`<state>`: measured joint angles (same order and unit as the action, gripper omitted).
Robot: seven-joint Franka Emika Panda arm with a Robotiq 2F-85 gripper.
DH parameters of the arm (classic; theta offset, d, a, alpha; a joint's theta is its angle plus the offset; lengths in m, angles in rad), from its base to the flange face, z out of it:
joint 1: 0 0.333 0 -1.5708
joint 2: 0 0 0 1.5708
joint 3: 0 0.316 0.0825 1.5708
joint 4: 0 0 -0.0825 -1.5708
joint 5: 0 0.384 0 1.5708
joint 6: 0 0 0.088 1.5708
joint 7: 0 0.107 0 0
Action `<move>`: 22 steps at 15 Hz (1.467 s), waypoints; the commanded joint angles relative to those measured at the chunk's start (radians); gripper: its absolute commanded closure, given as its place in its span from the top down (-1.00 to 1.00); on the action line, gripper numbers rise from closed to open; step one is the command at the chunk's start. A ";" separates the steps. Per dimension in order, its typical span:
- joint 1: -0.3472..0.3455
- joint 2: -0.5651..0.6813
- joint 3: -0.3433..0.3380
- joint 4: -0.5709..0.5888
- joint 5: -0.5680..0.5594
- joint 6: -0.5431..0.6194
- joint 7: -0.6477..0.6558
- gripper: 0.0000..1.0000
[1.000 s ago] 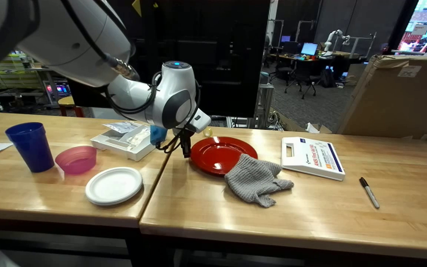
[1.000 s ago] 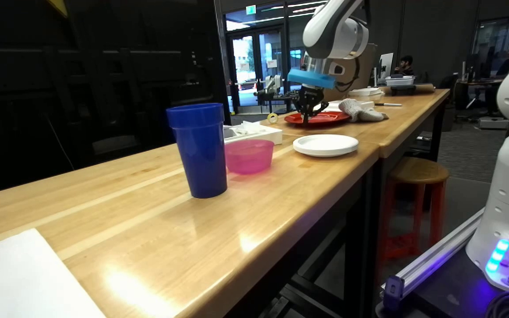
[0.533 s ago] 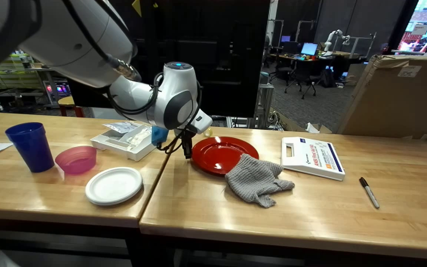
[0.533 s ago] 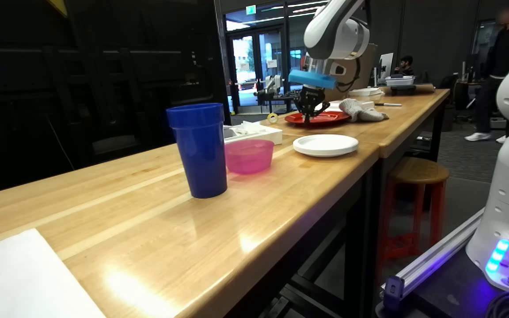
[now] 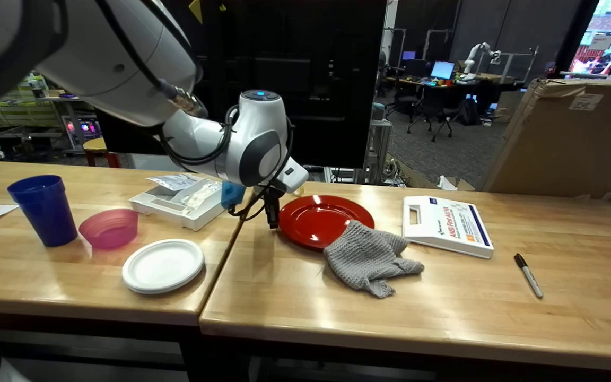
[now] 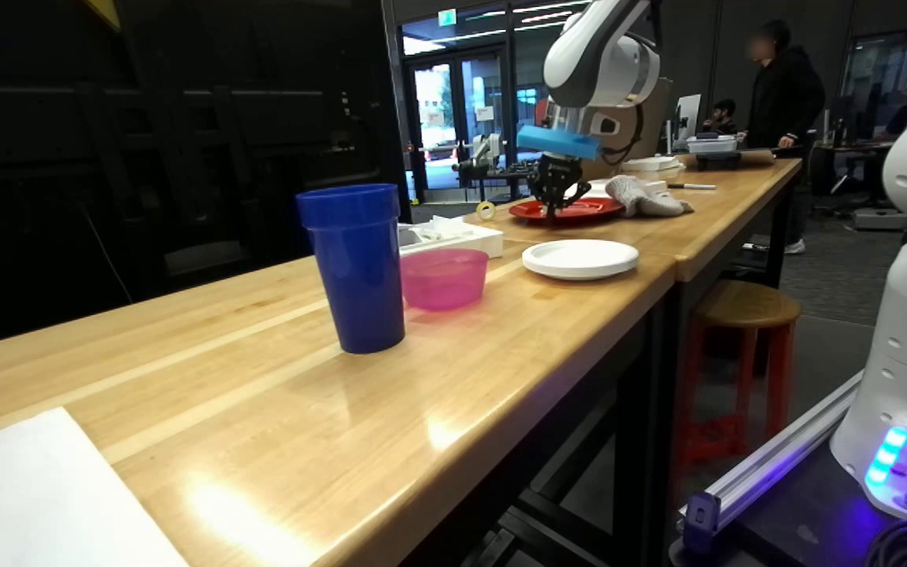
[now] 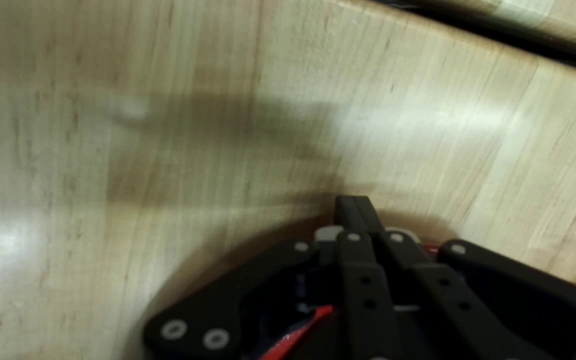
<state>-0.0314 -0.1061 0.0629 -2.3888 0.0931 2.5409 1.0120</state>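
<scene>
State of the gripper (image 7: 356, 200): closed on itself, the two fingers (image 7: 346, 214) meeting side by side in the wrist view. Both exterior views show it pointing down at the rim of the red plate (image 5: 319, 220). The plate lies flat on the table (image 5: 443, 313), close to where the neighbouring table (image 5: 72, 278) begins; the gripper stands on the side of the plate nearest that second table. In the wrist view the rim is mostly hidden behind the gripper, so the exact point of contact cannot be confirmed. Whether it reaches the table surface cannot be told either.

Around the plate: a gray cloth (image 5: 366, 260) lies crumpled, overlapping the rim well apart from the gripper, with most of its bulk on the table. A tape roll (image 6: 486, 216) sits near the plate, toward the table's back edge. A white first-aid kit (image 5: 446, 225) lies flat, label up, with a marker (image 5: 528, 276) farther along.

On the neighbouring table: a white tray (image 5: 207, 216) with a silver packet (image 5: 175, 181) at its back; a stack of white plates (image 5: 163, 262); a pink bowl (image 5: 109, 233); and a blue cup (image 6: 355, 272), upright, just beside the bowl.
</scene>
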 commanded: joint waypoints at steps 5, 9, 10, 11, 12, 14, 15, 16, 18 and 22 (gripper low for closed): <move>-0.019 0.037 -0.034 0.076 -0.040 -0.048 0.011 -1.00; -0.014 0.068 -0.047 0.125 -0.034 -0.070 0.003 -1.00; -0.014 0.075 -0.049 0.136 -0.035 -0.074 0.002 -1.00; -0.013 0.082 -0.051 0.148 -0.038 -0.081 0.003 -1.00; -0.012 0.090 -0.054 0.157 -0.037 -0.085 0.002 -1.00; -0.010 0.104 -0.058 0.170 -0.036 -0.092 0.001 -1.00; -0.010 0.113 -0.060 0.177 -0.038 -0.094 0.001 -1.00; -0.009 0.118 -0.062 0.183 -0.040 -0.101 0.002 -1.00; -0.009 0.138 -0.067 0.199 -0.044 -0.106 0.005 -1.00; -0.008 0.172 -0.084 0.237 -0.064 -0.120 0.006 -1.00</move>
<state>-0.0459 0.0375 -0.0007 -2.1998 0.0622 2.4552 1.0104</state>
